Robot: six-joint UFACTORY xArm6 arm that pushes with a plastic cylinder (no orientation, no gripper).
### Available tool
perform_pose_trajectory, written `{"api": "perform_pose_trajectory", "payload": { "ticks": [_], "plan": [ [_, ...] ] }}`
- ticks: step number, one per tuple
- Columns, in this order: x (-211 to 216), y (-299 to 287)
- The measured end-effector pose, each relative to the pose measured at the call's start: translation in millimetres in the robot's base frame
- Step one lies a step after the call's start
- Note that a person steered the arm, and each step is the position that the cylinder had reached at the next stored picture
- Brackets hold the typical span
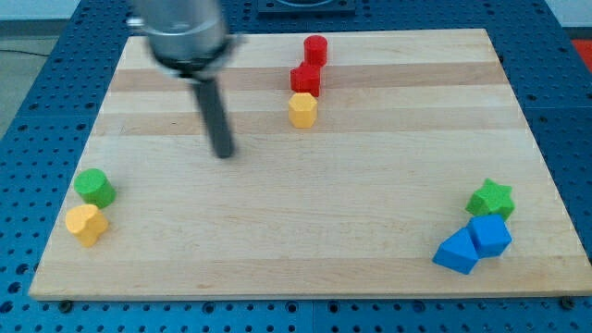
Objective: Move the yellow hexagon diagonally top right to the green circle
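Meanwhile my tip [223, 154] — a bare rod, apparently touching nothing — must round right of the yellow hexagon [302, 109], pushing left toward the green circle [94, 187].

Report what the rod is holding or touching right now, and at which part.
Nothing. My tip stands on bare board, apart from every block; the yellow hexagon lies toward the view's upper right of it, untouched.

yellow hexagon [302, 109] sits near the view's top, touching a red block; green circle [94, 187] lies far left.
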State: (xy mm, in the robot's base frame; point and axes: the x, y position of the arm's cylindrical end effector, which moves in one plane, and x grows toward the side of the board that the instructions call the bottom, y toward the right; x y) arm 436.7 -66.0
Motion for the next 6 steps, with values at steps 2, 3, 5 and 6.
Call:
{"api": "perform_pose_trajectory", "payload": {
  "ticks": [2, 3, 5, 6],
  "plan": [
    [-62, 141],
    [-63, 31],
    [-83, -3],
    [-108, -23]
  ]
}}
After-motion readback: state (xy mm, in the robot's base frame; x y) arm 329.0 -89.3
